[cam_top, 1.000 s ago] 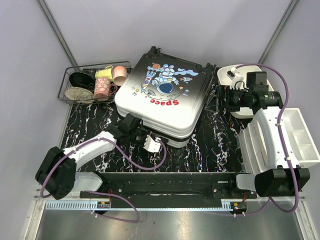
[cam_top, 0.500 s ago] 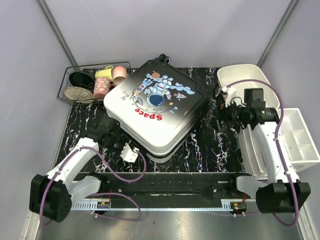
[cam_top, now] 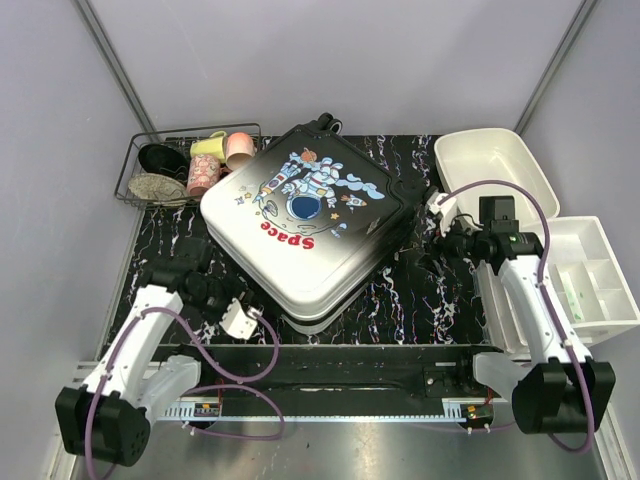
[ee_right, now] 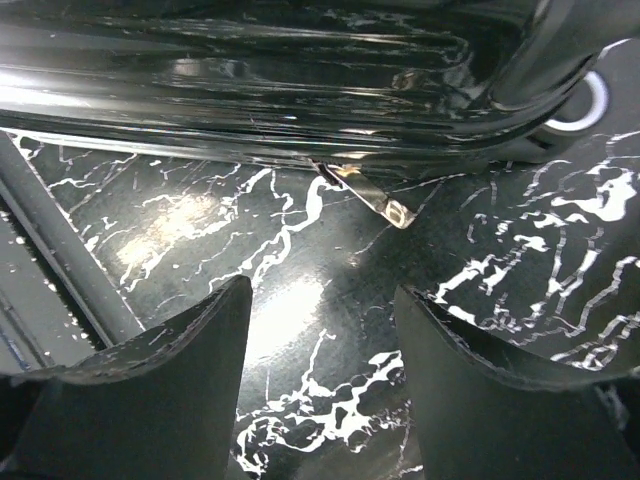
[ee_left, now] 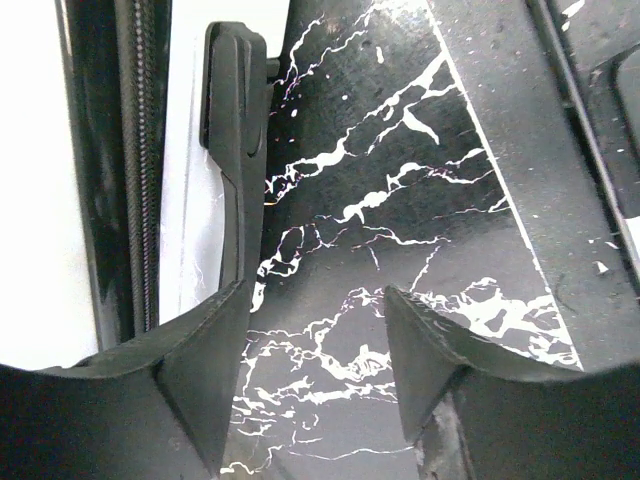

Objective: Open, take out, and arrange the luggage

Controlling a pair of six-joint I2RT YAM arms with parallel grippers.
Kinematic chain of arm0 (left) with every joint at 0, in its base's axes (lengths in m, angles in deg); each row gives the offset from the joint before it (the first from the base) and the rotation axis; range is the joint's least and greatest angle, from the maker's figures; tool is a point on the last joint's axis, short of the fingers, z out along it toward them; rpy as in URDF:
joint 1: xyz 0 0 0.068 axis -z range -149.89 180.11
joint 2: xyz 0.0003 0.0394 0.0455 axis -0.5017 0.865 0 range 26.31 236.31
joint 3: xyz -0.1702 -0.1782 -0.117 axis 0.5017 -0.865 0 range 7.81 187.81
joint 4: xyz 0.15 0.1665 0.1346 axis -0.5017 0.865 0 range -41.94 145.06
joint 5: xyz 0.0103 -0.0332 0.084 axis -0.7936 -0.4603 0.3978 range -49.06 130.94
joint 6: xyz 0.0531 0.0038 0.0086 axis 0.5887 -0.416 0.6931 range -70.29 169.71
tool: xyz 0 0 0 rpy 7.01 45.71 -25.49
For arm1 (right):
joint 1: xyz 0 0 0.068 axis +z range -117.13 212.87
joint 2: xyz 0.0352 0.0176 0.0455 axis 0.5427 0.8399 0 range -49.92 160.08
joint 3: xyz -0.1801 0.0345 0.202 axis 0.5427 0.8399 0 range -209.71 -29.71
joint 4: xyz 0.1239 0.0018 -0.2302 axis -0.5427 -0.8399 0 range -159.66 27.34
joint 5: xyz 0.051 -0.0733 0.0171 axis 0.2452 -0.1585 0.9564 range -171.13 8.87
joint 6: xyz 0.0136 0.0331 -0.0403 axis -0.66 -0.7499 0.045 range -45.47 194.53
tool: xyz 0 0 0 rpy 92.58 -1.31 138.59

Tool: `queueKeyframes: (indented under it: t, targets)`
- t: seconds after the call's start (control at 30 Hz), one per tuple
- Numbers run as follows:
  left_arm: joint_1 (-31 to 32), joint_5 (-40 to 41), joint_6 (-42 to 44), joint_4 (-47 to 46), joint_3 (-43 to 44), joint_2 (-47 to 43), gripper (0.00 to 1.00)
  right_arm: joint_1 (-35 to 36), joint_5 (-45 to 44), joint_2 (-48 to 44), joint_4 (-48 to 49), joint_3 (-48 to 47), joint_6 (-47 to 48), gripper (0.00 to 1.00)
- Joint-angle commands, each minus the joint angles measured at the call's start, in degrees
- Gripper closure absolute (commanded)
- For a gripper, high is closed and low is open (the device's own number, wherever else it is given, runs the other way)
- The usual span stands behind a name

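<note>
White-to-black hard-shell suitcase point(cam_top: 305, 225) with astronaut print is lying closed on the black marbled table point(cam_top: 400, 300), between the arms.
The left gripper point(ee_left: 315, 330) is hovering parted and empty, just beside its black side handle point(ee_left: 235, 150); the right gripper point(ee_right: 325, 330) is gaping empty, facing its dark edge.

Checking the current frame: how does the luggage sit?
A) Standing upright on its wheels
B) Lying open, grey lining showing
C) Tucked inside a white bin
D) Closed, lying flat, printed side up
D: the luggage lies flat on the table with its shell shut and its printed side facing the top camera; no lining shows.
</note>
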Motion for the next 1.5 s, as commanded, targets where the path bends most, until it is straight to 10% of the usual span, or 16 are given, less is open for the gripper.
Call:
queueKeyframes:
  t: [0.0, 0.27, 0.53, 0.83, 1.23, 1.47]
  targets:
    - [-0.2, -4.4, 1.2, 7.5, 3.3, -4.1, 0.38, -0.2, 5.2, 5.3, 1.5, -3.8, -0.7, 0.31]
    - [-0.3, -8.6, -11.0, 6.4, 6.7, -7.5, 0.37, -0.2, 7.5, 10.9, 4.6, -4.9, -5.3, 0.34]
    - [-1.6, -17.2, -38.4, -2.6, 16.0, -3.9, 0.42, -0.2, 8.7, 9.8, -3.3, -2.4, -1.4, 0.77]
    - [-2.5, -19.1, -48.5, -10.3, 16.8, -2.8, 0.44, -0.2, 4.9, 0.8, -11.5, 4.1, 6.0, 0.98]
    - [-2.6, -22.2, -59.4, -18.2, 17.1, -1.8, 0.33, 1.1, -1.5, -11.0, 15.4, 7.7, 10.7, 0.23]
    - [-2.7, -22.7, -62.0, -20.0, 18.3, 0.0, 0.34, 8.4, -6.0, -5.7, 16.1, 7.6, 25.7, 0.23]
